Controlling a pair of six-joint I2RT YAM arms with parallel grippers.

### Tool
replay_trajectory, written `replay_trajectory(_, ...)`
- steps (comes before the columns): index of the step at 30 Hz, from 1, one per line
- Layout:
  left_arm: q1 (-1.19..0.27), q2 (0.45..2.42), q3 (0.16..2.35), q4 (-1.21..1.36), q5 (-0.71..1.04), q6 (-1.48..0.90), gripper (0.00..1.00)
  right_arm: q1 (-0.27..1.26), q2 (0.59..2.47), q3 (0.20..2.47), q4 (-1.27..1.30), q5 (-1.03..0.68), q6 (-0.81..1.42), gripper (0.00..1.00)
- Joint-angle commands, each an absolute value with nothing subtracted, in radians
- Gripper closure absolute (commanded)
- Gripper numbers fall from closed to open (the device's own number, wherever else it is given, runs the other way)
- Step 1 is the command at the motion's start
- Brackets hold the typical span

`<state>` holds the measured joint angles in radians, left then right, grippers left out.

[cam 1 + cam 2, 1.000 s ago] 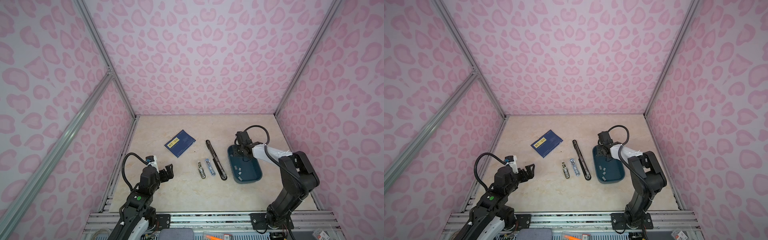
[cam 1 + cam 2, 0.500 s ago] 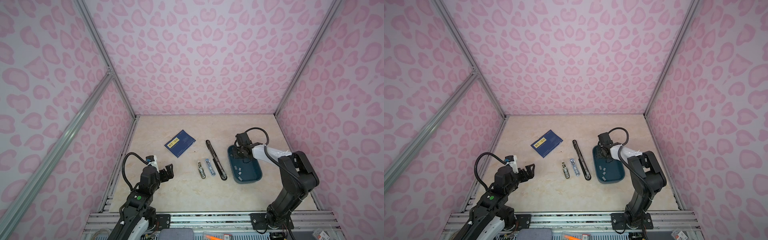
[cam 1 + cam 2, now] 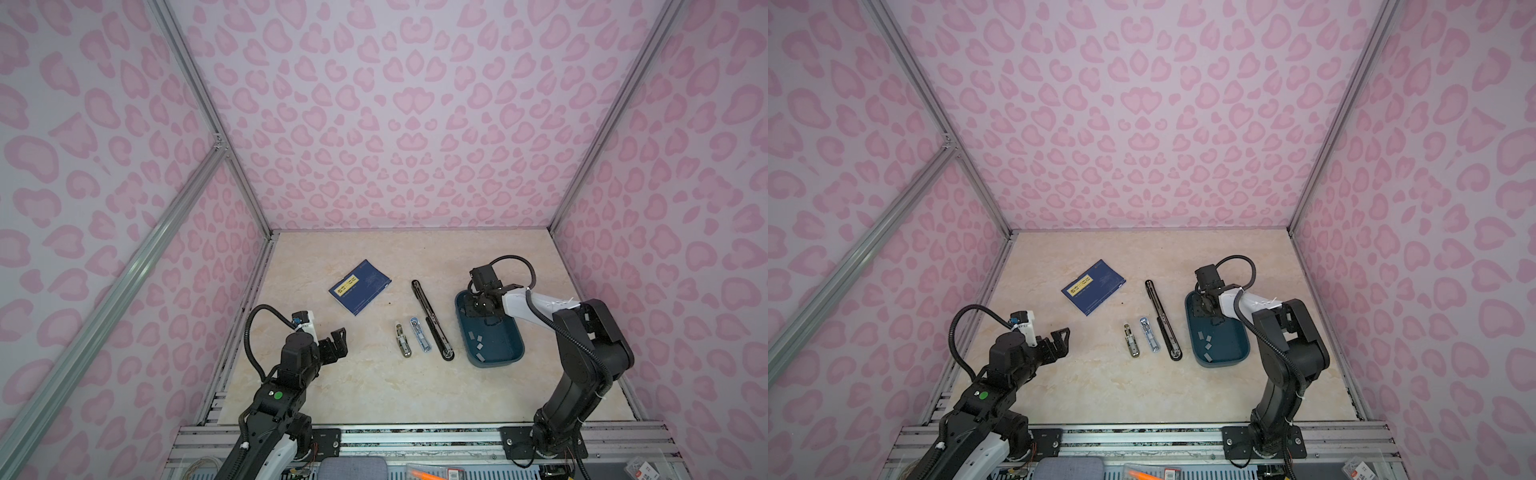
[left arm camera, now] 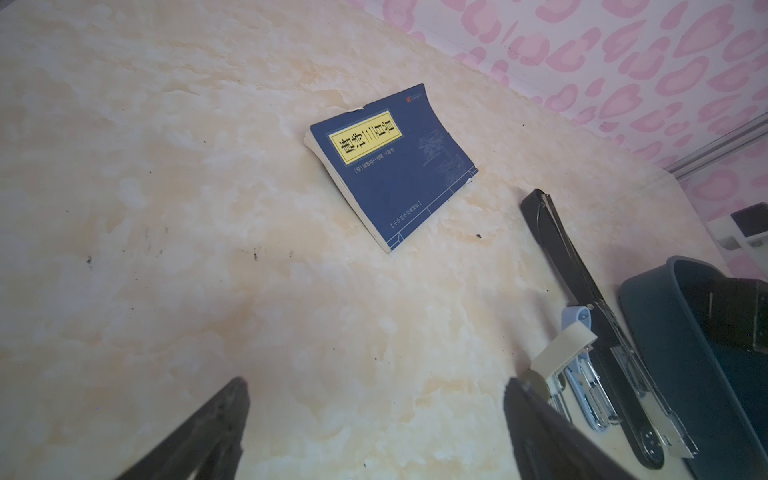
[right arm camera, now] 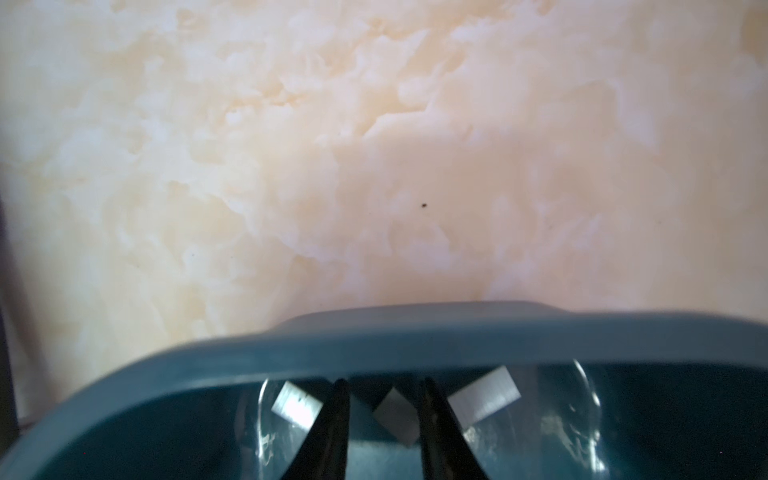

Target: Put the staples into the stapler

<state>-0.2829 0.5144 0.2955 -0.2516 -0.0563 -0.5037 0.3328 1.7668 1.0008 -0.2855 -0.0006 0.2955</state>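
Right wrist view showed the right gripper [image 5: 383,384] low inside the far end of the teal tray [image 5: 374,345]. Its jaws were narrow and straddled one of the staples [image 5: 397,415], with a sliver of gap on one side, so apparently not clamped. Another strip lay on either side of the fingers, and both top views showed more scattered toward the tray's near end.

These strips looked light, thin and stiff, but likely brittle along their glued joints. Lying flat on slick plastic they would probably skid, so a pinch across the long edges, near the middle, seemed best. The tray wall rose just beside the fingertips, leaving little room to tilt.

The long black stapler [image 3: 432,320] lay just beside the tray, with a small blue stapler [image 3: 419,336] and a small cream stapler [image 3: 402,340] next to it. The blue book [image 3: 360,286] sat well apart. The left gripper [image 3: 337,343] hovered wide and empty over bare tabletop [image 3: 374,395], so the middle was free.
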Motion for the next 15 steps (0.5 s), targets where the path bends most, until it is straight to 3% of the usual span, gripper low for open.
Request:
replay_trajectory(1, -0.282, 0.516, 0.311, -0.206, -0.054, -0.494, 0.03, 0.333, 1.777, 1.003, -0.309, -0.001, 0.298, 0.7)
replay_trajectory(15, -0.283, 0.512, 0.308, -0.206, -0.049, -0.492, 0.03, 0.34, 1.752, 0.959, -0.315, -0.022, 0.321, 0.73)
